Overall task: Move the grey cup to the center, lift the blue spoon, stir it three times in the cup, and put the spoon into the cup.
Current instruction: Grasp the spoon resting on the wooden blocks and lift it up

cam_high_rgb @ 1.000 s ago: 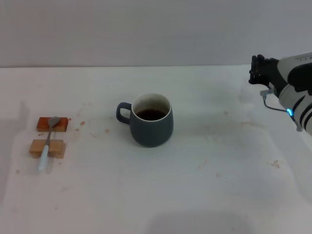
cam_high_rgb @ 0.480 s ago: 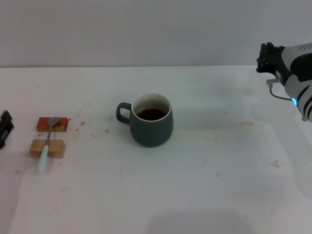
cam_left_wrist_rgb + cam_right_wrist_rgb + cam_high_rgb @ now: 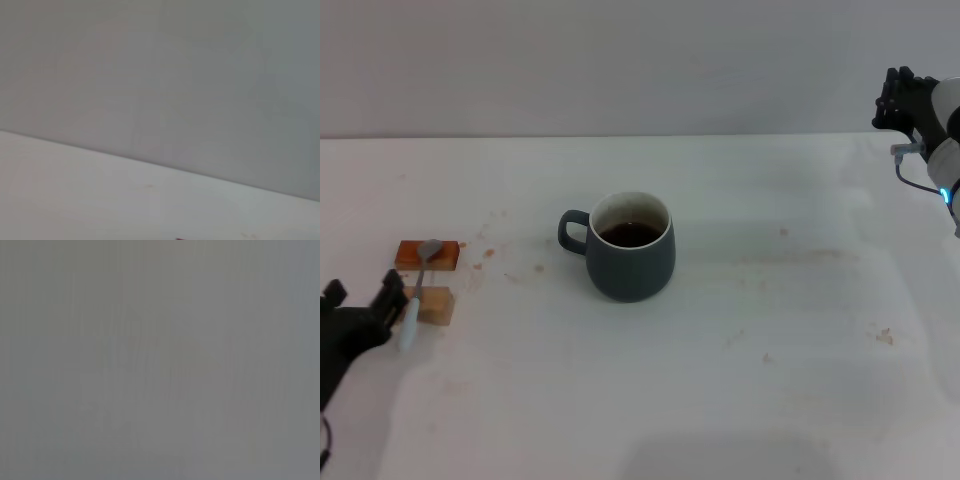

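A rounded slate-grey ceramic mug (image 3: pixel 631 247) already sits mid-desk. The pale-blue-handled spoon (image 3: pixel 418 290) lies untouched across two wooden blocks (image 3: pixel 428 280); the left end effector (image 3: pixel 360 300), fingers spread, nears it. Lifting, stirring and dropping-in remain.

Bare lab bench: stained white table (image 3: pixel 740 380), grey wall (image 3: pixel 620 60).

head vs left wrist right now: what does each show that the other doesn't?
Head only: the grey cup with dark liquid near mid-table, the blue spoon lying across the orange block and tan block, the left tool open by the spoon's handle, and the right tool raised at the far right edge. Left wrist only: nothing extra. Both: white table and grey wall.
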`<state>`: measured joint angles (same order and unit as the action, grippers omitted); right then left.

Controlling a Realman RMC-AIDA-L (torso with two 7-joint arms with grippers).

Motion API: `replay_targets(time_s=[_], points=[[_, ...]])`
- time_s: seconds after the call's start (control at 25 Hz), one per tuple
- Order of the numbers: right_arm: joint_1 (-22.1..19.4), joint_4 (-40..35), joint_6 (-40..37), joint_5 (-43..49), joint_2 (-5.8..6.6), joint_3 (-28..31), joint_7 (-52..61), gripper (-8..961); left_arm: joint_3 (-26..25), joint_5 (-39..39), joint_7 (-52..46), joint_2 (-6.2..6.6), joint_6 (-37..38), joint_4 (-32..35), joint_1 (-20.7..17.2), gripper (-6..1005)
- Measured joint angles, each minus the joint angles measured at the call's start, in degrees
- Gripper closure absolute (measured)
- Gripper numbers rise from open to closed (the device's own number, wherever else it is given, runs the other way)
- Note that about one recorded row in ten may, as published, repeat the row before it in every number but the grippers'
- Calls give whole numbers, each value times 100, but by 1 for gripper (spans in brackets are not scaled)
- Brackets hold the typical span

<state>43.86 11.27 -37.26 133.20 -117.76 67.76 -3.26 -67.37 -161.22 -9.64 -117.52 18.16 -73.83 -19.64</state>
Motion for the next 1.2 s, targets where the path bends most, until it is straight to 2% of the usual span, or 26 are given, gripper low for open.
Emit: replay_targets(time_s=[0.16,0.68,0.96,1.2], points=[[0,-14,-2,0,4,0,-3,872,267,18,-45,-17,590,439,121,302],[0,4,-9,0,17,0,-128,872,682,101,-16,-89,1597,1244,81,305],[0,7,-10,0,17,-28,-130,871,942,526,91,-106,2336,2003,392,307],[0,7,-11,-1,17,-52,-131,871,1115,945,562,-104,2484,2200,591,323]])
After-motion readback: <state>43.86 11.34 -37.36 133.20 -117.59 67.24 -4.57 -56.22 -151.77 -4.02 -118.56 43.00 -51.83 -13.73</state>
